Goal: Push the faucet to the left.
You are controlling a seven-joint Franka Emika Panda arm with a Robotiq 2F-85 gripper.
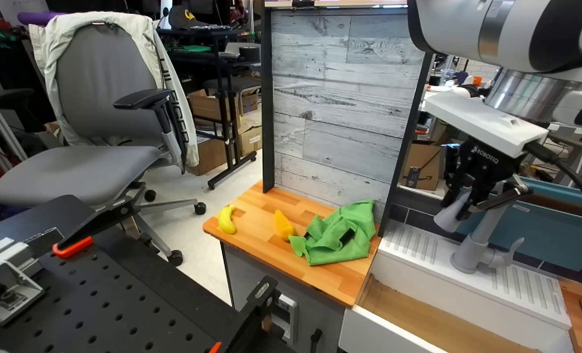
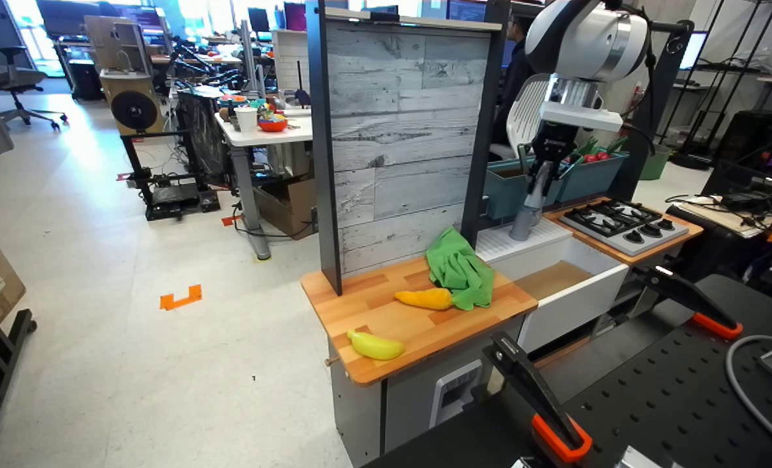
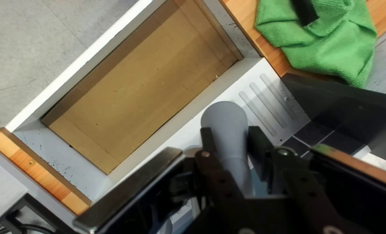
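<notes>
One claw [image 3: 232, 137] pinches the gooseneck faucet [image 1: 486, 230] inside its grip, leftward push looking well along, wanting one last nudge, then release!

Fingers [image 1: 464, 212] flank the grey faucet [image 1: 484, 230] near its outlet; a banana [image 1: 226, 219] and green cloth [image 1: 337, 235] lie on the bench [image 1: 256, 215].

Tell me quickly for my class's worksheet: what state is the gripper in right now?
Gripper: jaws either side of the faucet spout; clamped on it.
</notes>
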